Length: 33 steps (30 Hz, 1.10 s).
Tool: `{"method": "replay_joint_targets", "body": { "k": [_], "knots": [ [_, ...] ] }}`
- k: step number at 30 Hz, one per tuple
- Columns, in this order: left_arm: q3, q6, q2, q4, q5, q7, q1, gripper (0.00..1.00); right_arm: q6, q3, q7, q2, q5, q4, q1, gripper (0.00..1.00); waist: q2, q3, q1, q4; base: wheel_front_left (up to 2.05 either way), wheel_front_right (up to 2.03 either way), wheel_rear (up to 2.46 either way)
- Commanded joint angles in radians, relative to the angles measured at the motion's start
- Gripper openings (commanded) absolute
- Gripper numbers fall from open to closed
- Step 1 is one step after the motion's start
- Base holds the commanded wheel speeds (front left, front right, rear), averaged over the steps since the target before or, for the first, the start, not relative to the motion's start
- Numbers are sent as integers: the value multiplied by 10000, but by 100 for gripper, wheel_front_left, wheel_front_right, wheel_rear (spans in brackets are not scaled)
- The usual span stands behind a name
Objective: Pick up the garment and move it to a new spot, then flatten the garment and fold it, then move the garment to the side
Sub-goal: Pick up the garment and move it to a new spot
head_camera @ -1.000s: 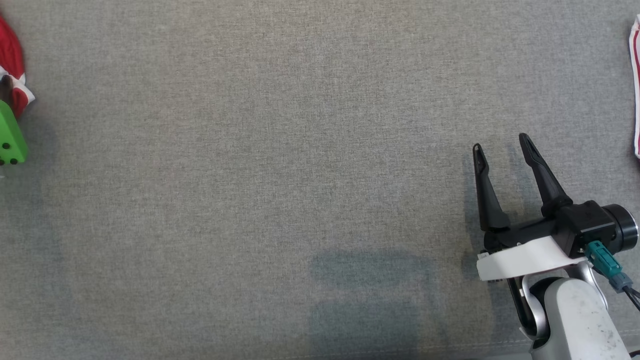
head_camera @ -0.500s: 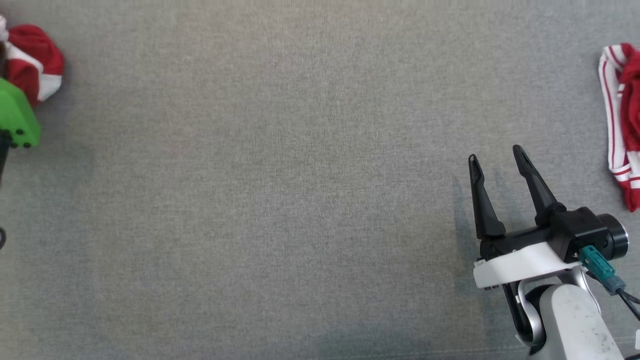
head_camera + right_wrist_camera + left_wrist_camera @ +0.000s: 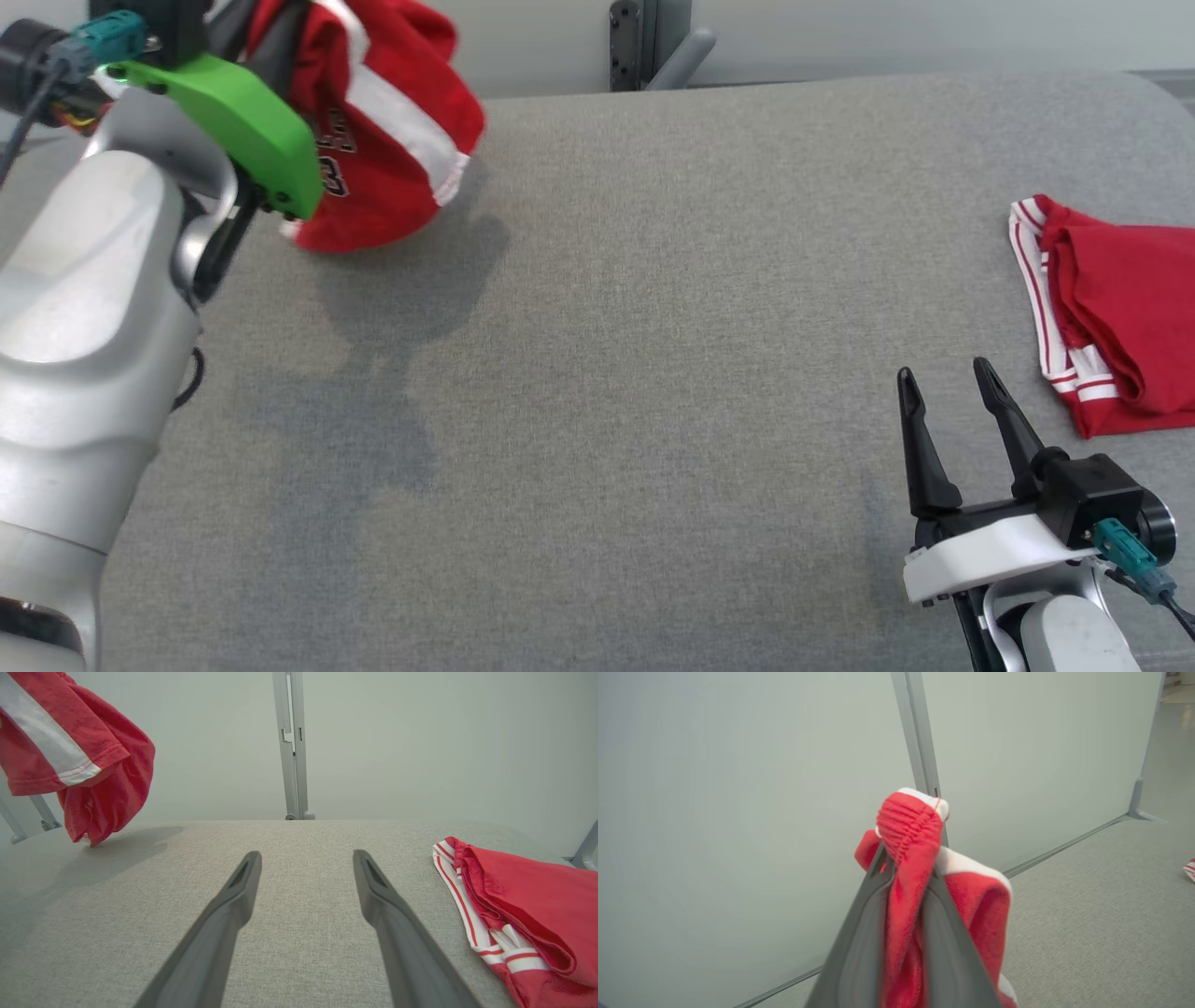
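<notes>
The garment (image 3: 392, 140) is red with white stripes and dark lettering. It hangs bunched above the far left of the grey table (image 3: 653, 373) and casts a shadow on it. My left gripper (image 3: 908, 856) is shut on its gathered red waistband (image 3: 910, 826), with cloth draping down between and beside the fingers. In the head view those fingers run out of the picture's top edge. From the right wrist the garment (image 3: 93, 765) shows at the upper left. My right gripper (image 3: 943, 369) (image 3: 307, 854) stands open and empty low over the table's near right.
A second red garment with white stripes (image 3: 1120, 317) (image 3: 514, 905) lies folded on the table's right side, just right of my right gripper. A pale panel wall with a grey post (image 3: 649, 42) runs behind the table's far edge.
The head camera has shifted, so the table's far edge and wall now show. The left arm and the held garment have come well into view. The right gripper remains open.
</notes>
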Motion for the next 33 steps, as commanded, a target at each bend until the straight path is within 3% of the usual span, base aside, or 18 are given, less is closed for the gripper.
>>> {"method": "replay_joint_targets", "body": {
  "k": [1,4,8,13,17,23,28,33],
  "knots": [
    [-171,-17,-109,-338,-238,56,12,0,-14,-51,-61,-17,60,49,201,100,0,-918,0,-183,0,0,0],
    [-434,-16,-368,-1142,-783,297,290,0,-14,-83,-94,-15,128,67,355,100,0,-1059,0,-242,0,0,0],
    [-506,-2,-1127,-1952,-1474,438,715,0,-14,-129,-135,-18,197,127,449,100,0,-1071,0,-306,0,0,0],
    [-346,583,-2308,-2294,-2117,-42,1589,0,-14,-35,-191,-14,295,215,384,100,0,-951,0,-420,0,0,0],
    [-239,1082,-2977,-1773,-2486,-844,2462,0,-14,141,-228,-18,384,267,210,100,0,-766,0,-611,0,0,0],
    [-95,1671,-3341,-297,-2825,-1728,3627,0,-14,161,-244,-18,419,382,71,100,0,-482,0,-870,0,0,0],
    [287,1892,-3385,519,-3183,-1924,4274,0,-14,140,-270,-17,407,427,46,100,0,-391,0,-952,0,0,0],
    [1582,2194,-3415,592,-3080,-1972,5035,0,-14,124,-288,-17,416,487,7,100,0,-330,0,-973,0,0,0]
  ]
}}
